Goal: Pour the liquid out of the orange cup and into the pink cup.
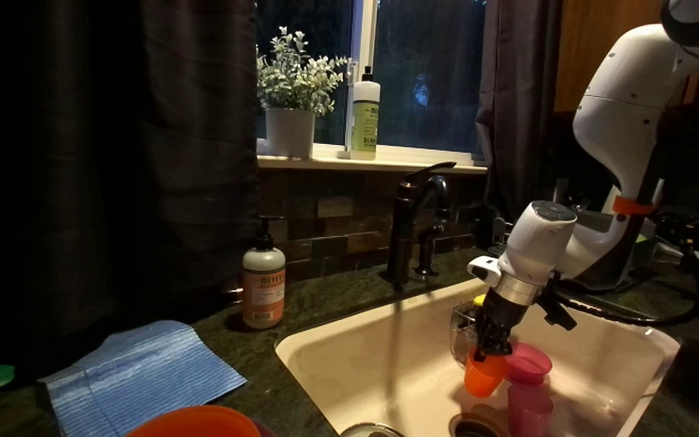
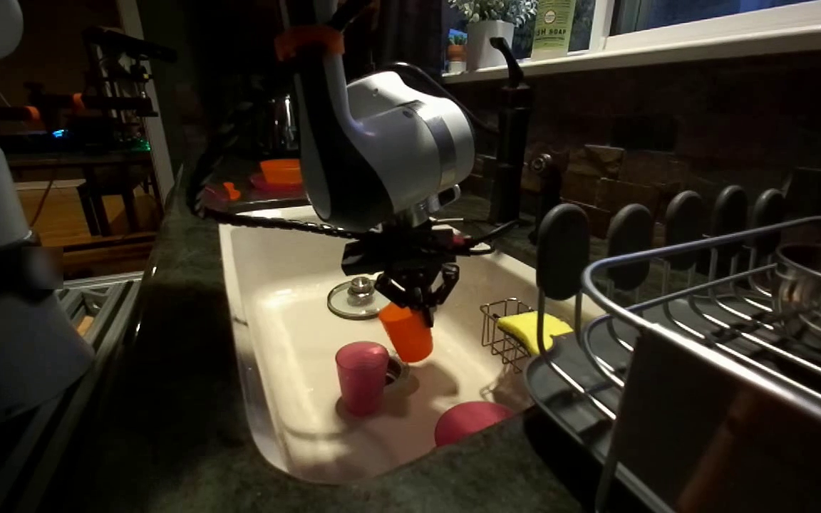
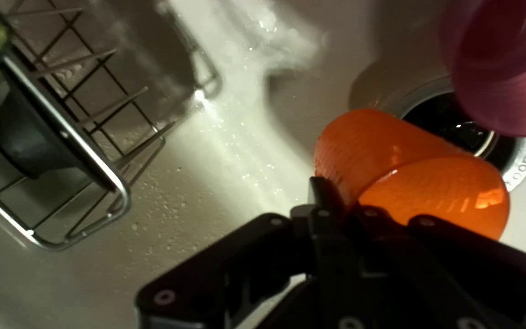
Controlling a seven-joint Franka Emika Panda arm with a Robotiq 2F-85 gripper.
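Note:
The orange cup (image 1: 484,377) hangs tilted above the sink floor in both exterior views. My gripper (image 2: 421,311) is shut on its wall at the rim, one finger outside and the other hidden at the cup's inside. In the wrist view the orange cup (image 3: 377,141) shows its mouth and shiny inner wall; I cannot make out liquid in it. The pink cup (image 2: 363,377) stands upright on the sink floor beside the drain, lower than the orange cup and apart from it. From the wrist, the pink cup (image 3: 505,87) appears at the upper right.
A pink bowl-like piece (image 1: 528,363) lies in the sink near the pink cup. A wire caddy (image 2: 499,335) with a yellow sponge (image 2: 533,330) hangs on the sink wall. A glass lid (image 2: 353,303) lies in the sink. The faucet (image 1: 403,230) and dish rack (image 2: 667,328) flank the basin.

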